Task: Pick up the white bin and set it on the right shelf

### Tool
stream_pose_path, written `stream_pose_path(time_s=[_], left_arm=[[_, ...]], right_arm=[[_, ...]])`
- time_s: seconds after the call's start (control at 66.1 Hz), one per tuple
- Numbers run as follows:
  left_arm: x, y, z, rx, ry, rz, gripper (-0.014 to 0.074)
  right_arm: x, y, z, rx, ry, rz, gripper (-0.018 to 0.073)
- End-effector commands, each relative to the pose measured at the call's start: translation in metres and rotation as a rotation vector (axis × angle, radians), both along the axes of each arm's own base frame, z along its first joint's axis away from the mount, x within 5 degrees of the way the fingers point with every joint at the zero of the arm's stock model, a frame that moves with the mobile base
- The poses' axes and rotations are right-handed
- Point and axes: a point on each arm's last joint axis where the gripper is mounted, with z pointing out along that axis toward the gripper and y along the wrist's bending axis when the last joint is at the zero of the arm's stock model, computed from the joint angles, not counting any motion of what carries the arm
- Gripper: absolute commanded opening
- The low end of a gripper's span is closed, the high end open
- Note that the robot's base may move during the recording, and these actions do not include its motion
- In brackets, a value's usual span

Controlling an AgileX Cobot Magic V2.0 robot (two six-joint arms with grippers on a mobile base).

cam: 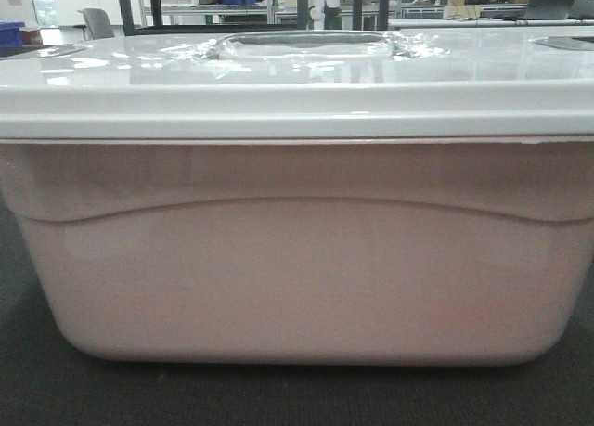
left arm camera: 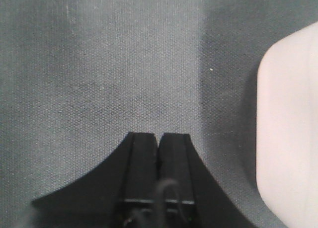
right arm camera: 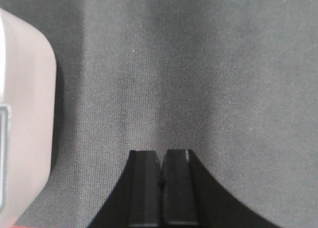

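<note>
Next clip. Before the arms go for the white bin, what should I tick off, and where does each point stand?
1. The lid sits flush on the white bin: ok along the visible front.
2. The left claw carries nothing: ok. It is shut, with the bin apart on its right.
3. The right claw carries nothing: ok. It is shut, with the bin apart on its left.
4. Both opened for grasping: not ok.
5. Room on the right shelf: cannot tell, it is not shown.
</note>
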Motion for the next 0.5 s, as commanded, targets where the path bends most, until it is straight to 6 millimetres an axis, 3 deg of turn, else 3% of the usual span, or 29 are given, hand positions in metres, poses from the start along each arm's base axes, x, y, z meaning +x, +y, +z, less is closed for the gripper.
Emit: stream_pose_path(time_s=[0.0, 0.136, 0.242, 0.333, 0.454, 0.484], left_arm=[[0.0016, -0.0031, 0.0158, -0.028, -0.082, 0.000, -0.0126], [0.0019, -0.0033, 0.0154, -0.031, -0.080, 0.002, -0.0116], [0.0017, -0.0033, 0.0153, -0.031, -0.077, 0.002, -0.0028], [0.0017, -0.0033, 0.0153, -0.031, -0.077, 0.002, 0.0156], [0.0027, -0.0034, 0.0159, -0.032, -0.089, 0.004, 0.0432], [0.0029, -0.0034, 0.0160, -0.032, -0.092, 0.004, 0.0480]], right_arm=[[-0.0050, 0.0017, 0.0113, 0.014, -0.001, 0.011, 0.0028], [-0.0017, 0.0035, 0.0099, 0.034, -0.008, 0.012, 0.0032], [0.0000, 0.0053, 0.0081, 0.053, 0.000, 0.012, 0.0090], [0.0009, 0.0065, 0.0073, 0.066, 0.005, 0.013, 0.0256], [0.0013, 0.0065, 0.0064, 0.066, 0.011, 0.013, 0.0603], [0.0012, 0.0065, 0.0065, 0.066, 0.010, 0.013, 0.0625]])
